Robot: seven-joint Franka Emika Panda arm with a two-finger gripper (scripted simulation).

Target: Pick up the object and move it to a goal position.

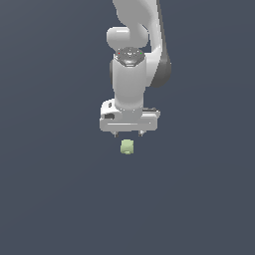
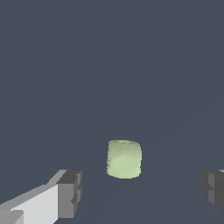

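I count one cube (image 1: 127, 147), small and pale green, and there is no second of its kind. I have one arm (image 1: 130, 79) and one gripper (image 1: 128, 133) at its end. That gripper carries two fingers (image 2: 69, 193), my pair of jaws.

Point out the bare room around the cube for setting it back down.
The dark surface is bare all round the cube in both views. The only crowded spot is right at the cube, where the open end effector hangs over it.
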